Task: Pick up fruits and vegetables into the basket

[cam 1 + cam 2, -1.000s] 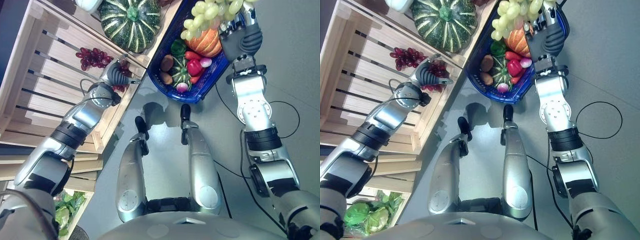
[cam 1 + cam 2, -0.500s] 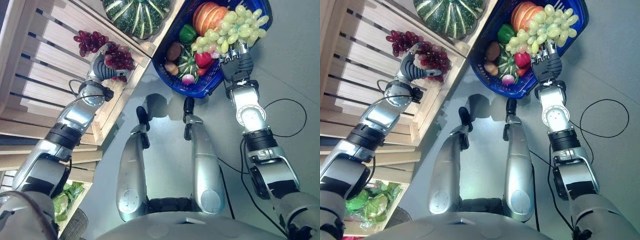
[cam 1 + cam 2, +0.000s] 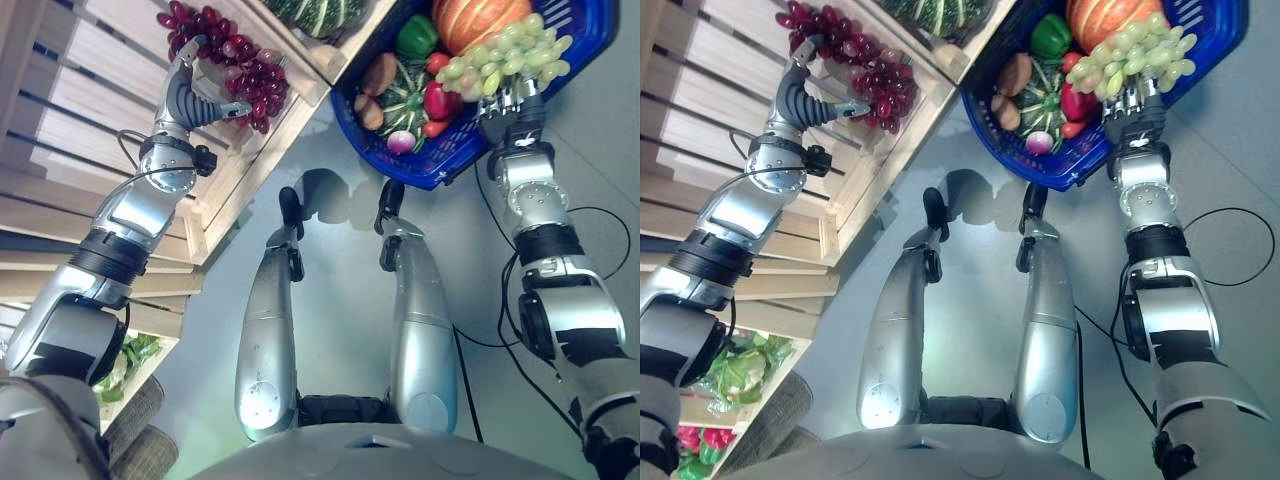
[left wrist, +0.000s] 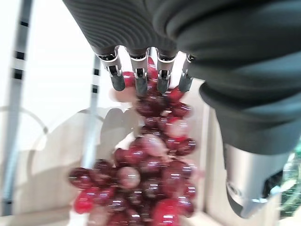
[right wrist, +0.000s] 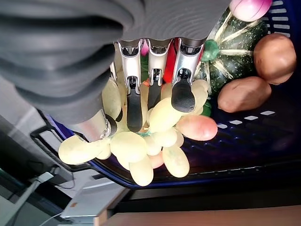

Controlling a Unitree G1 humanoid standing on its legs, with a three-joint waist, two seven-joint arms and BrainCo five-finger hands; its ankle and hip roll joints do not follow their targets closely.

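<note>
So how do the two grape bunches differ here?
The red grapes are dark red; the green grapes are pale yellow-green. The red grapes lie in the wooden crate, under the open left hand; the right hand holds the green grapes over the blue basket. Only the green grapes hang from curled fingers.

You will find no text, label, number or sign that can be read here: none on the blue basket [image 3: 455, 165], none on the wooden crates [image 3: 60, 110], none on the fruit or vegetables.
</note>
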